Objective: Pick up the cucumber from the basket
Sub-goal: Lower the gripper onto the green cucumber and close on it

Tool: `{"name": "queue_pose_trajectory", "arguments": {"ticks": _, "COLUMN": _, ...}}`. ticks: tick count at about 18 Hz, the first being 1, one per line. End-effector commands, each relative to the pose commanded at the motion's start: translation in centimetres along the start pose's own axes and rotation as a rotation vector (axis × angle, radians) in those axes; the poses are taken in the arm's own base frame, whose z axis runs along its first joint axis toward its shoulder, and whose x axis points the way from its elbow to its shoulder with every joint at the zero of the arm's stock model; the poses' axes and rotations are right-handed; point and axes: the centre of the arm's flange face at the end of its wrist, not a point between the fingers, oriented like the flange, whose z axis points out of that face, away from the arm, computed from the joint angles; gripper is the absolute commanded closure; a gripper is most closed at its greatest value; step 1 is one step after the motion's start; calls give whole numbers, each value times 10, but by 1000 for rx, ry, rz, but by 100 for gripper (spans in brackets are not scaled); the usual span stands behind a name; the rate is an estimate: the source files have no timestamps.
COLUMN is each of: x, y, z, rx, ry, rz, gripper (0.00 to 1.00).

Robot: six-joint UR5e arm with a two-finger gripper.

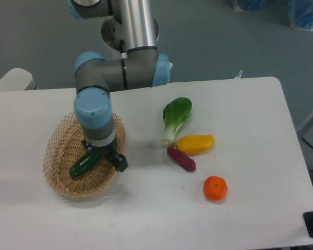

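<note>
Camera view from above: the cucumber [83, 163] lies inside the basket [56, 156], slanted, its lower-left end visible and its upper-right end hidden beneath the arm's wrist. The basket sits on the left part of the white worktop [250, 114]. The gripper [105, 158] hangs over the basket's right half, directly at the cucumber's covered end; one dark finger [119, 162] shows near the basket's right rim, the other is obscured, so I cannot tell how wide the jaws stand or whether they touch the cucumber. Well apart to the right, on the worktop, lies a bok choy [175, 119], leaves toward the rear. Just below it rest a yellow pepper [196, 144] and a purple vegetable [181, 159], these two touching or nearly so. An orange [215, 188] sits near them, toward the front edge.
</note>
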Motion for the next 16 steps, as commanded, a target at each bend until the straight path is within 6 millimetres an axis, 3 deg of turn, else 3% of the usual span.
{"name": "queue_pose_trajectory", "arguments": {"ticks": 6, "x": 19, "y": -6, "z": 26, "rx": 7, "ry": -12, "rz": -11, "gripper": 0}}
{"name": "queue_pose_trajectory", "arguments": {"ticks": 13, "x": 25, "y": -10, "z": 38, "rx": -4, "ry": -8, "rz": -29, "gripper": 0}}
{"name": "queue_pose_trajectory", "arguments": {"ticks": 14, "x": 24, "y": -9, "z": 39, "rx": -4, "ry": -6, "rz": -32, "gripper": 6}}
{"name": "queue_pose_trajectory", "arguments": {"ticks": 16, "x": 24, "y": -10, "z": 39, "rx": -3, "ry": -5, "rz": -35, "gripper": 36}}
